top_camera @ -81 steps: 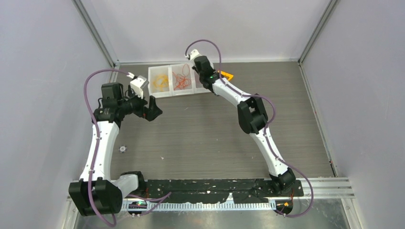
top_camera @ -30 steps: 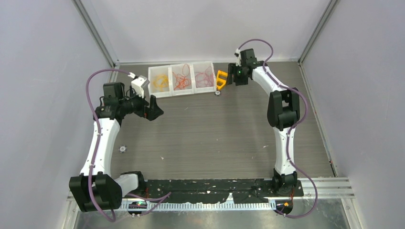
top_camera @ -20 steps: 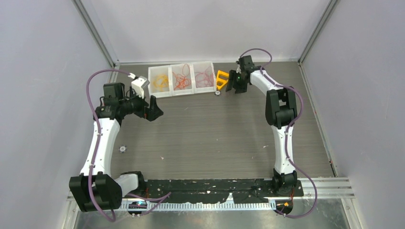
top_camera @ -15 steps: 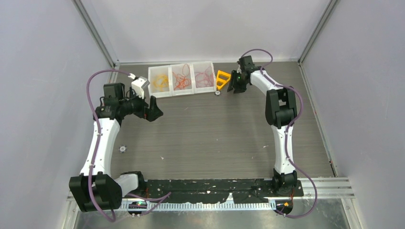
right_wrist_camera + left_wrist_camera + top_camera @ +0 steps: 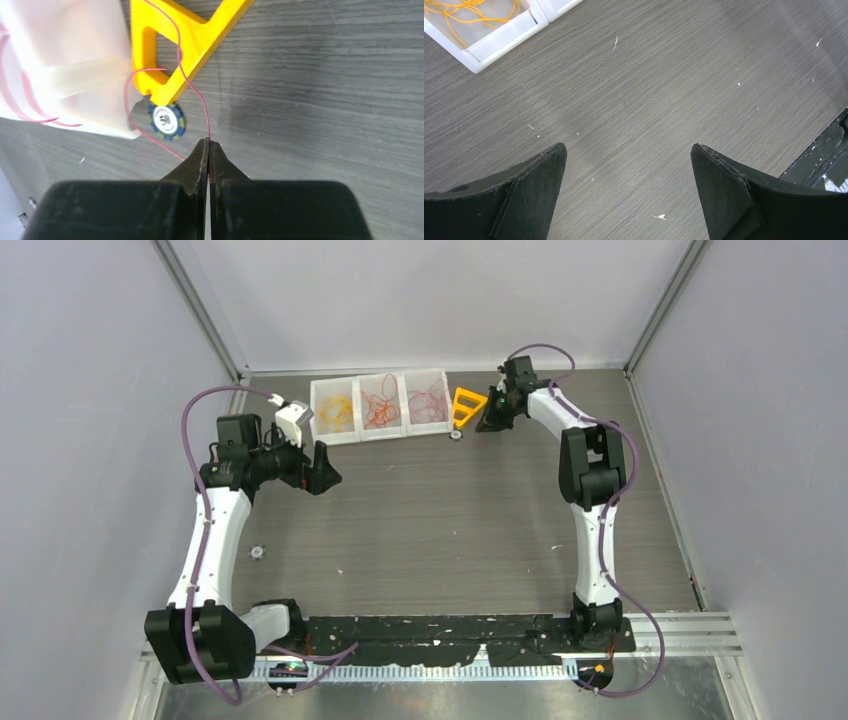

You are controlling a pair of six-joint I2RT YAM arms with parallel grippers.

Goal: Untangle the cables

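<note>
Thin curly wire strands lie sorted in three white bins: yellow [image 5: 337, 412], orange [image 5: 380, 408] and red [image 5: 428, 401]. My right gripper [image 5: 208, 143] is shut on one thin red strand [image 5: 192, 85] that loops over the solid orange-yellow plastic triangle [image 5: 170, 47] and curls past a blue chip [image 5: 168, 121]. In the top view this gripper [image 5: 489, 420] sits just right of the triangle [image 5: 464, 404]. My left gripper [image 5: 322, 472] is open and empty over bare table, below the yellow bin; the yellow strands [image 5: 469, 10] show at its view's top left.
The three white bins [image 5: 404, 427] stand in a row at the back of the table. A small round chip [image 5: 455, 434] lies by the triangle. Another small round piece [image 5: 257, 552] lies near the left arm. A black strip [image 5: 450, 628] runs along the near edge.
My right arm swung from over the bins to the right of the triangle, and the gripper came down beside it. The left arm has not moved.
</note>
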